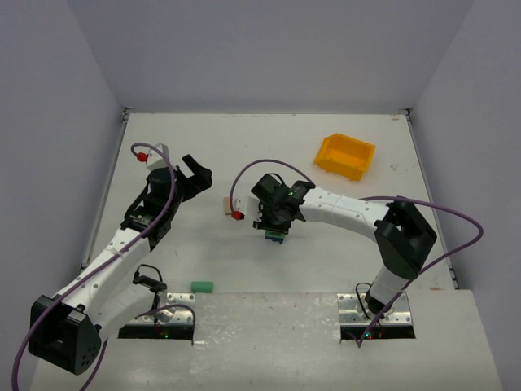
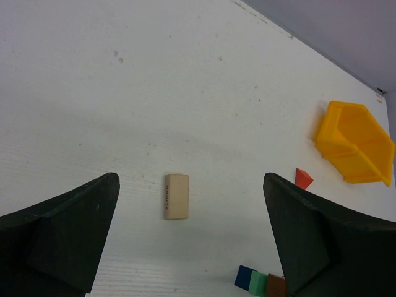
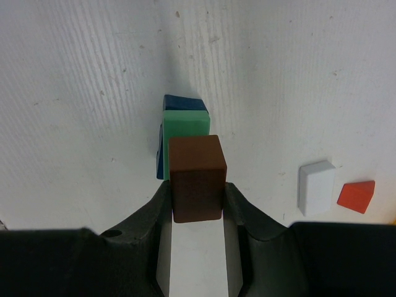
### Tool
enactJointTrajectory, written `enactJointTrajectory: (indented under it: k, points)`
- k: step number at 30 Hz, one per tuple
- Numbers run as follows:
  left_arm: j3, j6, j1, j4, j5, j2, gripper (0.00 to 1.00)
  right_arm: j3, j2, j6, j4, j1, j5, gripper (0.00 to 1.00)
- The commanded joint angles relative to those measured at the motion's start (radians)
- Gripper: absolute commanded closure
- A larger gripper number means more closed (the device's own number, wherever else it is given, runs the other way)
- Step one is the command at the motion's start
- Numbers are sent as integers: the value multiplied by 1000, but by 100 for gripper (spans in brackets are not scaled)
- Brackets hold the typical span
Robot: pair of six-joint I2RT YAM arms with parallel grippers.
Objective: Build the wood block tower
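A short stack stands mid-table: a blue block (image 3: 184,103) at the bottom with a green block (image 3: 185,127) on it, also seen from above (image 1: 274,237). My right gripper (image 3: 197,198) is shut on a brown-red block (image 3: 197,176) and holds it directly over the green one; I cannot tell whether they touch. From above, the right gripper (image 1: 275,221) covers most of the stack. A pale tan block (image 2: 176,197) lies flat on the table, left of the stack. My left gripper (image 2: 190,182) is open and empty, hovering behind and to the left of it. A small red wedge (image 2: 302,178) lies nearby.
A yellow plastic bin (image 1: 346,156) stands at the back right. A loose green block (image 1: 202,286) lies near the front edge by the left arm's base. The tan block (image 1: 225,206) lies between the two grippers, the red wedge on the bin's side of the stack.
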Motion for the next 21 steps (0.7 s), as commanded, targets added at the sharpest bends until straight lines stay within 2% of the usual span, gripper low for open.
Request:
enactJointTrajectory:
  k: [1,21]
  points:
    - [3,10,-1,38,-9,-15,0,27,-8,14,25,3,-14,72]
    - [1,10,-2,37,-12,-14,0,31,9,12,13,3,-16,66]
